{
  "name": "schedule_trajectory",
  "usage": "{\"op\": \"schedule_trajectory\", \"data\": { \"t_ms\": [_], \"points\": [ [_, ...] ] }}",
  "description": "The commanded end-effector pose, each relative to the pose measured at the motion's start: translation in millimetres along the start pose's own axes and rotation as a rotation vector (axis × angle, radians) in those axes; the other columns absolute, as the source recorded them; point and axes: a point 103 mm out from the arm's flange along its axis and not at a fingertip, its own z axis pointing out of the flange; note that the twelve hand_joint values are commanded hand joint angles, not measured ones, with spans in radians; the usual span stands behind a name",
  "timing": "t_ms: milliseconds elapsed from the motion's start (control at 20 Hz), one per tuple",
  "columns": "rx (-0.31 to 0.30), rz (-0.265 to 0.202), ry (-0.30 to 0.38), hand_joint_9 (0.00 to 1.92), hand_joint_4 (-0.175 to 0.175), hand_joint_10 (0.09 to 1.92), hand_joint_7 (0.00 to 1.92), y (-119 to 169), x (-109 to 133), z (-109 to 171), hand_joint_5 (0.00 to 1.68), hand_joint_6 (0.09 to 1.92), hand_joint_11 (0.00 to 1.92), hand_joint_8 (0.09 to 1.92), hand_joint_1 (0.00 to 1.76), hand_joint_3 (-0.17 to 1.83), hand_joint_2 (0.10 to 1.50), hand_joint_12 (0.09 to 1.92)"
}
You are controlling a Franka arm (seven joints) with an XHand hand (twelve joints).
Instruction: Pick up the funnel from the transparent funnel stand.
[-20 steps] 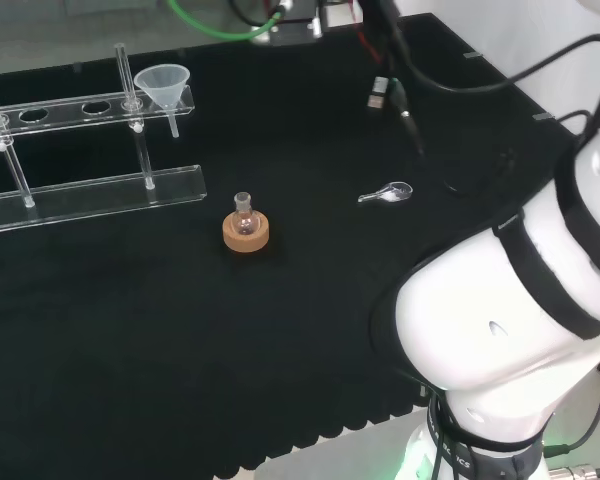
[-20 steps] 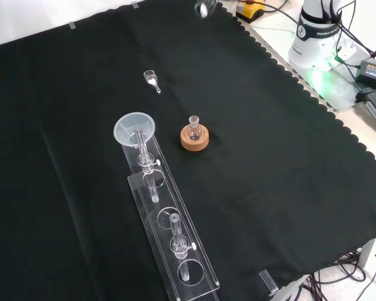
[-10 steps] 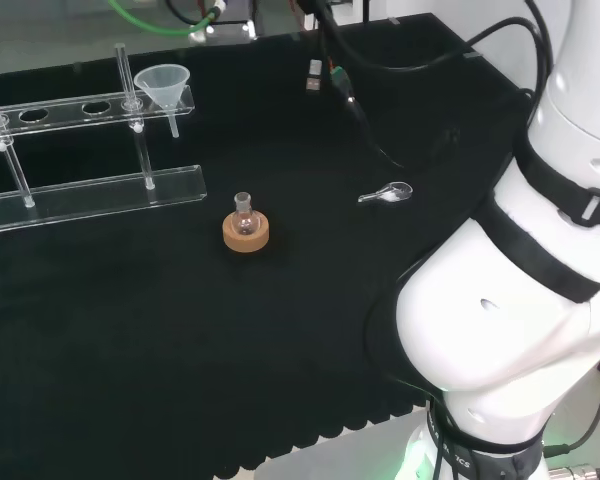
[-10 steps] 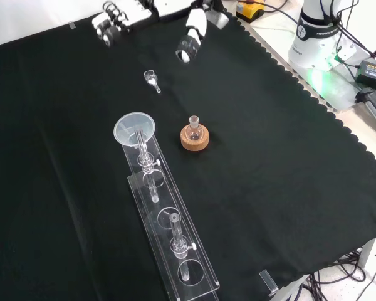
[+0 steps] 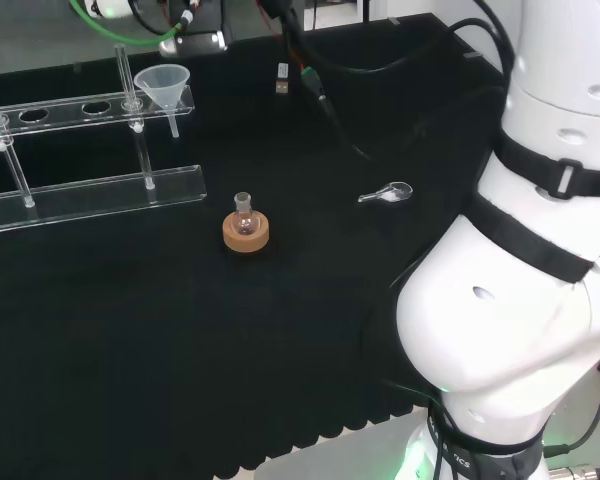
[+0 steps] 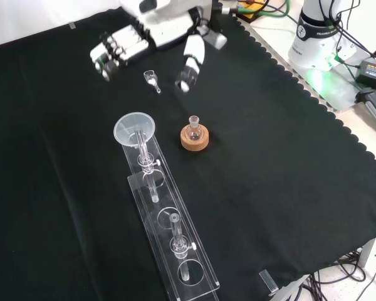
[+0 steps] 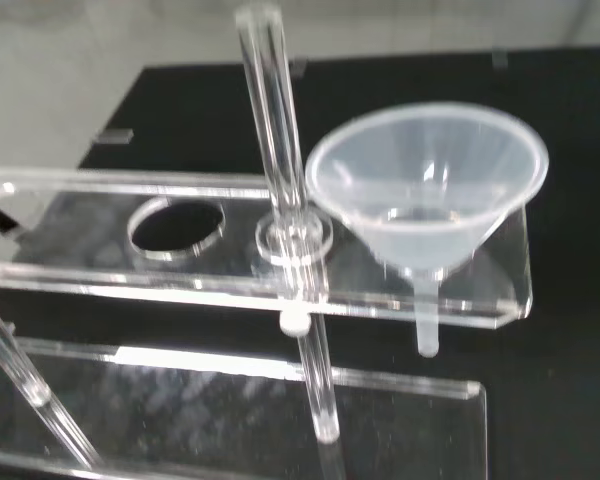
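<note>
Currently our hand [image 6: 153, 34] open, fingers spread, empty, well short of funnel [image 6: 135, 128] seated in end hole of stand [image 6: 175, 251]. Risk we see: clipping upright rod [image 7: 280, 170] beside funnel, tipping stand.

Funnel [image 6: 135, 128] sits at stand's [image 6: 175, 251] end hole, upright clear rod [image 7: 280, 190] just beside bowl, crowding that side. Open black counter [image 6: 62, 157] beyond funnel toward hand [image 6: 166, 25]. Small scoop [image 6: 151, 79] lies between; open flask [image 6: 194, 133] near, probably clear of path.
</note>
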Motion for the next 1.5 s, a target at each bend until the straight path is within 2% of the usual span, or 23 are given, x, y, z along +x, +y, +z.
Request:
{"op": "schedule_trajectory", "data": {
  "t_ms": [50, 150, 350, 600, 850, 1150, 1500],
  "points": [
    [0.062, 0.034, 0.015, 0.0, 0.09, 0.09, 0.0, 18.6, -18.3, 24.1, 0.0, 0.09, 0.0, 0.09, 0.0, 0.14, 0.81, 0.09],
    [0.075, 0.038, 0.022, 0.0, 0.089, 0.09, 0.0, 20.2, -29.3, 26.4, 0.0, 0.09, 0.0, 0.09, 0.0, 0.14, 0.81, 0.09],
    [0.087, 0.062, 0.004, 0.0, 0.087, 0.09, 0.0, 24.5, -35.9, 37.5, 0.0, 0.09, 0.0, 0.09, 0.0, 0.14, 0.81, 0.09],
    [0.11, 0.083, 0.0, 0.0, 0.085, 0.09, 0.0, 29.3, -21.7, 58.5, 0.0, 0.09, 0.01, 0.09, 0.0, 0.14, 0.81, 0.09],
    [0.146, 0.073, 0.022, 0.0, 0.083, 0.09, 0.0, 30.6, -25.0, 71.0, 0.0, 0.09, 0.01, 0.09, 0.0, 0.14, 0.82, 0.09],
    [0.167, 0.104, 0.023, 0.0, 0.082, 0.09, 0.0, 31.1, -40.5, 83.3, 0.0, 0.09, 0.01, 0.09, 0.0, 0.14, 0.82, 0.09],
    [0.215, 0.106, -0.009, 0.0, 0.08, 0.09, 0.0, 35.2, -27.1, 107.1, 0.0, 0.09, 0.01, 0.09, 0.0, 0.14, 0.82, 0.09]
  ]
}}
